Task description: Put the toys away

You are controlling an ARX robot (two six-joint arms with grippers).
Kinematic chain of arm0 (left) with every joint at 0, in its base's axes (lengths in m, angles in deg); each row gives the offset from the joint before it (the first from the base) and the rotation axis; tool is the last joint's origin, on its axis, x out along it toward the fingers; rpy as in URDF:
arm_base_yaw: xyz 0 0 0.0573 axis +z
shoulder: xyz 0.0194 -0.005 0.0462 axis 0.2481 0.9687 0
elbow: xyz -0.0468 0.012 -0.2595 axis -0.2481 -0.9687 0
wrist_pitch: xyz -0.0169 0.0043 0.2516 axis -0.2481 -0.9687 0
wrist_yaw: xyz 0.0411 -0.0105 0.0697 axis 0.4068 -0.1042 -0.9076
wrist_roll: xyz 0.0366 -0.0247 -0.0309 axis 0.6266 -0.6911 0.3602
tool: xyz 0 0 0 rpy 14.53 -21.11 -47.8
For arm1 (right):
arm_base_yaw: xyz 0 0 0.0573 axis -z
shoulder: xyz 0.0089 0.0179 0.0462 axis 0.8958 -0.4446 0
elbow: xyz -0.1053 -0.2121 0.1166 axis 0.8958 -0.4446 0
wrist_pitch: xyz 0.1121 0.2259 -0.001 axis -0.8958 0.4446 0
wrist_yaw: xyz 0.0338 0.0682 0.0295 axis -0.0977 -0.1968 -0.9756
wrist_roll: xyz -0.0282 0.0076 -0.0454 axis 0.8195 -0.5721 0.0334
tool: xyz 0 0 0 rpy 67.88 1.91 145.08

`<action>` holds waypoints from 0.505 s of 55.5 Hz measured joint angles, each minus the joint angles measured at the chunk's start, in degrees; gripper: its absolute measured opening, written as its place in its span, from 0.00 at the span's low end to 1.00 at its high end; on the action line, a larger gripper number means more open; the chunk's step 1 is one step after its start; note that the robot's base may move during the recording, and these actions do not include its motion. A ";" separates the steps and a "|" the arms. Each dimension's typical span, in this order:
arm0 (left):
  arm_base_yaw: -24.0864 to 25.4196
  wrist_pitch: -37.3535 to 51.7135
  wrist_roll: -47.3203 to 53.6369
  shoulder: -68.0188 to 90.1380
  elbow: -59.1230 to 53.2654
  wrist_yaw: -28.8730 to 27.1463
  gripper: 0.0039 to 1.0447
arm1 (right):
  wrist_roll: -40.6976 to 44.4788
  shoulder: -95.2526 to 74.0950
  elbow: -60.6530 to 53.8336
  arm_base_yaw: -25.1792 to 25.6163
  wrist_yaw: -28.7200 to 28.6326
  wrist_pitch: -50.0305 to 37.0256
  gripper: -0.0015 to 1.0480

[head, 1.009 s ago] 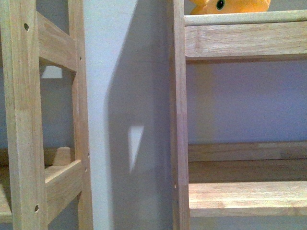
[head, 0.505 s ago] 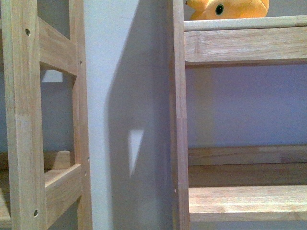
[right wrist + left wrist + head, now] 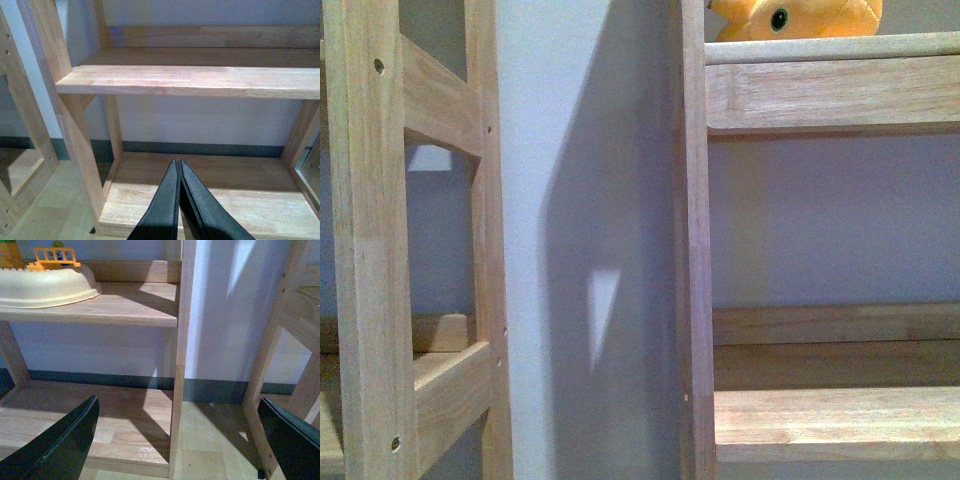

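Front view: a yellow-orange fuzzy plush animal with a round black eye (image 3: 790, 18) lies on the upper board of the pale wooden shelf unit (image 3: 830, 92) at about one o'clock, cut off by the frame's edge. A second pale wooden shelf frame (image 3: 380, 250) stands at nine o'clock, with bare white wall (image 3: 570, 150) between the two.

Left wrist view: the left gripper (image 3: 180, 440) has its black fingers (image 3: 60, 445) spread wide apart, holding nothing. A cream plastic tray (image 3: 45, 285) rests on a shelf board, an orange toy fence (image 3: 55, 256) on top of it.

Right wrist view: the right gripper (image 3: 180, 167) has its black fingers pressed together, empty, before bare shelf boards (image 3: 190, 80).
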 joint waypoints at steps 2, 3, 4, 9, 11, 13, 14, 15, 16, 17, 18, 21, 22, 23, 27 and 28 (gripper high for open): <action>0.00 0.00 0.00 0.00 0.00 0.00 0.94 | -0.02 0.11 -0.20 0.00 0.00 0.00 0.03; 0.00 0.00 0.00 0.00 0.00 0.00 0.94 | -0.02 0.15 -0.31 0.00 0.00 0.00 0.03; 0.00 0.00 0.00 0.00 0.00 0.00 0.94 | -0.02 0.15 -0.39 0.00 0.00 0.00 0.03; 0.00 0.00 0.02 0.00 0.00 0.00 0.94 | 0.00 1.36 -1.46 0.04 0.00 -0.22 0.03; 0.00 0.00 0.00 0.00 0.00 -0.02 0.94 | 0.00 2.10 -2.21 0.04 -0.02 -0.22 0.03; 0.00 0.00 0.02 0.00 0.00 -0.02 0.94 | 0.00 2.36 -2.43 0.04 -0.09 -0.15 0.03; 0.00 0.00 0.00 0.00 0.00 0.00 0.94 | 0.00 2.36 -2.43 0.04 -0.02 -0.24 0.03; 0.00 0.00 0.02 0.00 0.00 0.00 0.94 | 0.00 2.38 -2.43 0.07 -0.02 -0.24 0.03; 0.00 0.00 0.02 0.00 0.00 0.00 0.94 | 0.00 2.43 -2.43 0.07 -0.02 -0.24 0.03; 0.00 0.00 0.00 0.00 0.00 0.00 0.94 | 0.00 2.51 -2.43 0.07 -0.02 -0.24 0.03; 0.00 0.00 0.02 0.00 0.00 -0.02 0.94 | 0.00 2.56 -2.43 0.09 0.00 -0.26 0.03; 0.00 0.00 0.00 0.00 0.00 -0.02 0.94 | 0.00 2.60 -2.43 0.09 -0.04 -0.26 0.03; 0.00 0.00 0.02 0.00 0.00 -0.02 0.94 | 0.00 2.60 -2.43 0.09 -0.04 -0.26 0.03; 0.00 0.00 0.00 0.00 0.00 0.00 0.94 | 0.00 2.60 -2.43 0.09 -0.04 -0.26 0.03; 0.00 0.00 0.02 0.00 0.00 0.00 0.94 | 0.00 2.60 -2.43 0.09 -0.02 -0.26 0.03; 0.00 0.00 0.02 0.00 0.00 0.00 0.94 | 0.00 2.62 -2.43 0.09 -0.02 -0.26 0.03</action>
